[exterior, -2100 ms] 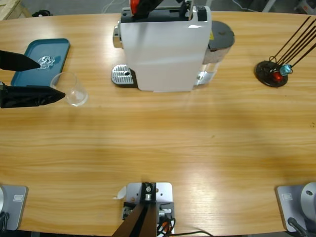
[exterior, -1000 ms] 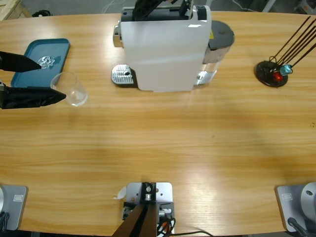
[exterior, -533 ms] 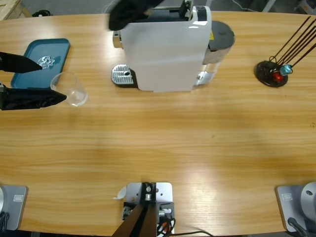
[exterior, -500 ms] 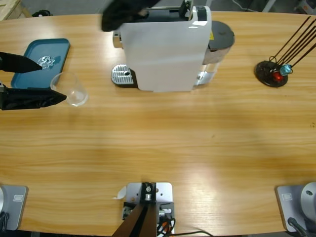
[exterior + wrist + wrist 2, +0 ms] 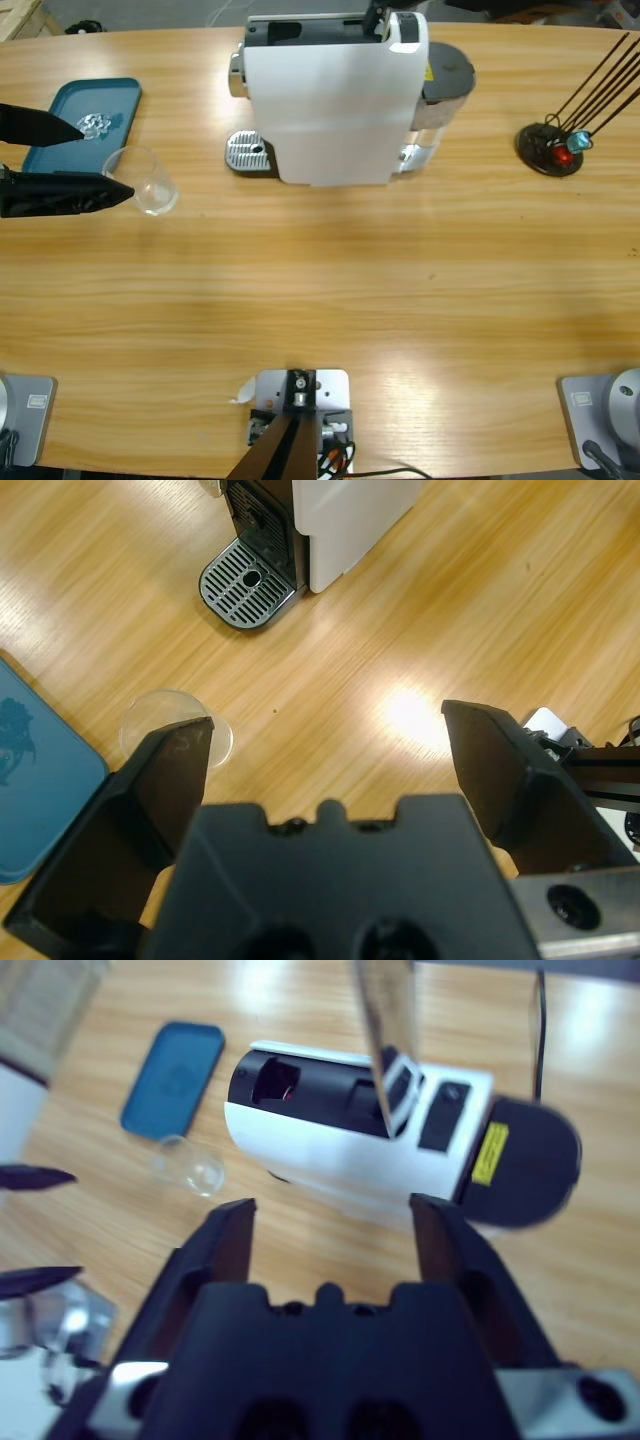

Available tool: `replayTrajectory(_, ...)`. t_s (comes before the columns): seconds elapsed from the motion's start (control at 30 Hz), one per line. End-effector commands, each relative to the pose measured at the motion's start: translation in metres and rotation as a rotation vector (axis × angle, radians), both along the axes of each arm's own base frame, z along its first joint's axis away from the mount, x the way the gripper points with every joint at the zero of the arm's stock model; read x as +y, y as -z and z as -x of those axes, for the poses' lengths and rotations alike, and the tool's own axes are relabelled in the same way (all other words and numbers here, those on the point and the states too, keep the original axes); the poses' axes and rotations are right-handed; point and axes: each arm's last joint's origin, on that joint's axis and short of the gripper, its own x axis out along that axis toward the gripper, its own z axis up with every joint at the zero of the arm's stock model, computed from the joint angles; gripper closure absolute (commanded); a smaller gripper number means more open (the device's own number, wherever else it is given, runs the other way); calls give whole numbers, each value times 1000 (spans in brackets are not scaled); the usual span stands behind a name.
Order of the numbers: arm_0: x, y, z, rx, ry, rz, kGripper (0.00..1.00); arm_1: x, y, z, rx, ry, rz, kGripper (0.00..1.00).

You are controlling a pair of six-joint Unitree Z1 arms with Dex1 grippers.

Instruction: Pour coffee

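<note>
Down on the long, pale wooden table (image 5: 330, 280), with its fine straight grain and soft sheen, stands a boxy white plastic coffee machine (image 5: 335, 95) with smooth flat sides, a black top with an open slot, and a rounded dark grey tank lid at its right end. At its left foot juts a rounded silver drip grate (image 5: 247, 153) of slotted metal, with nothing standing on it. Left of that, apart from the machine, a small clear round glass (image 5: 142, 180) stands upright on the wood; whether any coffee lies in it cannot be told, and no brown liquid shows anywhere. Just beyond the glass lies a flat teal rectangular tray (image 5: 75, 125) with rounded corners and a shiny printed emblem (image 5: 95, 124) on it. The left gripper (image 5: 95, 158) enters from the left edge, its two tapered matte black jaws spread wide and holding nothing, one tip over the tray, the other just beside the glass. The right gripper (image 5: 335, 1235) shows in its own wrist view and at the top edge of the high view, high above the machine, jaws parted and empty. Far right on the table, a round black base (image 5: 548, 150) carries thin dark rods fanning upward, with a small red and a blue capsule at its foot.
</note>
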Motion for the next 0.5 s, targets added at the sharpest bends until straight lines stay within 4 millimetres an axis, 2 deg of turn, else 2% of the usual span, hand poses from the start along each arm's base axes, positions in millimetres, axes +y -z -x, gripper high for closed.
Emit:
replayTrajectory(0.03, 13, -2, 10, 0, -33, 22, 18, -27, 5, -11, -29, 243, 9, 1000)
replayTrajectory(0.1, 14, -2, 11, -1, -33, 23, 18, -16, 2, -32, -95, 288, -3, 1000)
replayTrajectory(0.17, 14, -2, 11, 0, -32, 21, 18, 5, 4, -58, -120, 332, 23, 1000)
replayTrajectory(0.27, 16, -2, 12, -2, -32, 22, 18, 27, 8, -82, -117, 347, 11, 1000)
replayTrajectory(0.37, 17, 2, 14, 4, -34, 16, 18, 37, 2, -89, -111, 321, -28, 1000)
replayTrajectory(0.5, 15, 6, 11, 17, -34, 2, 18, 35, -13, -75, -111, 277, -86, 1000)
